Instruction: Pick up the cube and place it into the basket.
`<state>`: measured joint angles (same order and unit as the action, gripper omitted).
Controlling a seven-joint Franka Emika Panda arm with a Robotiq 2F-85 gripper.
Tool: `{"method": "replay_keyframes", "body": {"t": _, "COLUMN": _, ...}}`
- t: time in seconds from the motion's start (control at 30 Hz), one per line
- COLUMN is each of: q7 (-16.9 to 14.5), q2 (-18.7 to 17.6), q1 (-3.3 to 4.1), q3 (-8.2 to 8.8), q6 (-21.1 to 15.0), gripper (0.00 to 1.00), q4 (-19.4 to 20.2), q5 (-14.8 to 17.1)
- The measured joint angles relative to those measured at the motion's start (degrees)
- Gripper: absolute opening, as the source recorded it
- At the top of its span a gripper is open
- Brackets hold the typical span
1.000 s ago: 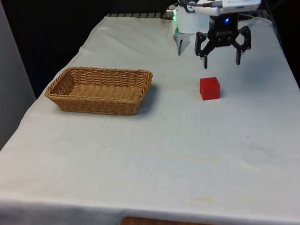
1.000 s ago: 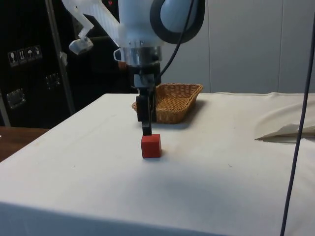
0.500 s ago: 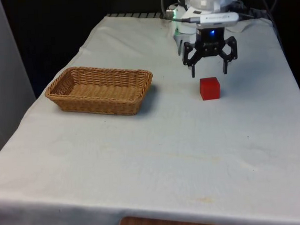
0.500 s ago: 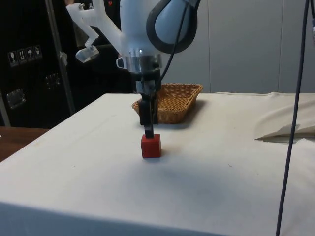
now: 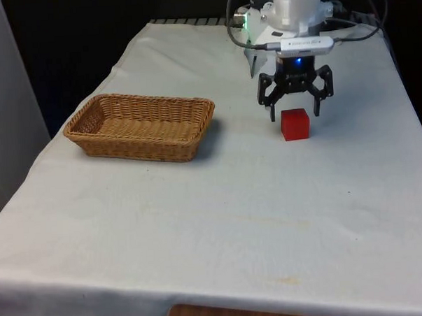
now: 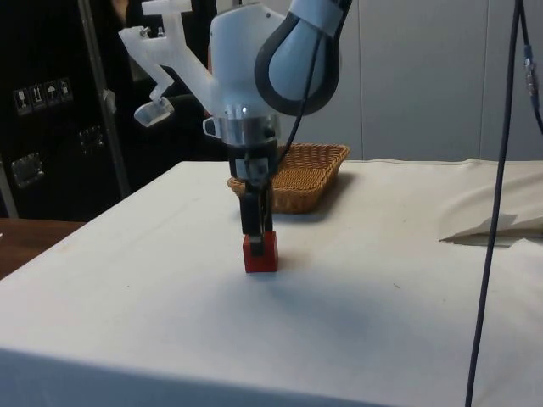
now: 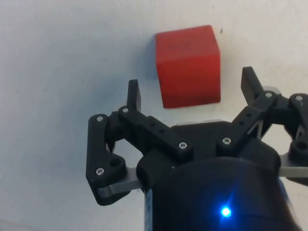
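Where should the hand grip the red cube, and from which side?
Come straight down from above and close on two opposite upright faces of the cube. It sits flat on the cloth, sides unobstructed, and the open hand already straddles it.

Woven wicker basket [image 5: 141,126], matt red cube [image 5: 295,123], white cloth [image 5: 221,220]

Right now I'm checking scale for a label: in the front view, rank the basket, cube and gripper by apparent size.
1. basket
2. gripper, open, farther from the camera
3. cube
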<state>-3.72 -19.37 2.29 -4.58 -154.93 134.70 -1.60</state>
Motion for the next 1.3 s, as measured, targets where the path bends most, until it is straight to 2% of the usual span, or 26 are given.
{"method": "replay_keyframes", "body": {"t": 0.2, "q7": -0.52, "q2": -2.58, "q1": -0.11, "q3": 0.63, "q6": -1.26, "gripper": 1.0, "q4": -1.26, "q5": 0.0}}
{"method": "replay_keyframes", "body": {"t": 0.5, "q7": -0.57, "q2": -2.98, "q1": -0.06, "q3": 0.63, "q6": -2.06, "gripper": 1.0, "q4": -1.26, "q5": 0.0}}
{"method": "replay_keyframes", "body": {"t": 0.53, "q7": -0.57, "q2": -2.98, "q1": -0.06, "q3": 0.63, "q6": -2.06, "gripper": 0.96, "q4": -1.26, "q5": 0.0}}
{"method": "replay_keyframes", "body": {"t": 0.6, "q7": -0.57, "q2": -2.98, "q1": -0.06, "q3": 0.63, "q6": -2.06, "gripper": 0.79, "q4": -1.26, "q5": 0.0}}
{"method": "replay_keyframes", "body": {"t": 0.63, "q7": -0.57, "q2": -2.98, "q1": -0.06, "q3": 0.63, "q6": -2.06, "gripper": 0.79, "q4": -1.26, "q5": 0.0}}
{"method": "replay_keyframes", "body": {"t": 0.7, "q7": -0.57, "q2": -2.98, "q1": -0.06, "q3": 0.63, "q6": -2.06, "gripper": 0.57, "q4": -1.26, "q5": 0.0}}
{"method": "replay_keyframes", "body": {"t": 0.73, "q7": -0.57, "q2": -2.98, "q1": -0.06, "q3": 0.63, "q6": -2.06, "gripper": 0.35, "q4": -1.26, "q5": 0.0}}
{"method": "replay_keyframes", "body": {"t": 0.83, "q7": -0.57, "q2": -2.98, "q1": -0.06, "q3": 0.63, "q6": -2.01, "gripper": 0.02, "q4": -1.26, "q5": 0.0}}
{"method": "replay_keyframes", "body": {"t": 1.3, "q7": -0.52, "q2": -2.58, "q1": -0.06, "q3": 0.63, "q6": -1.89, "gripper": 0.01, "q4": -1.38, "q5": 0.0}}
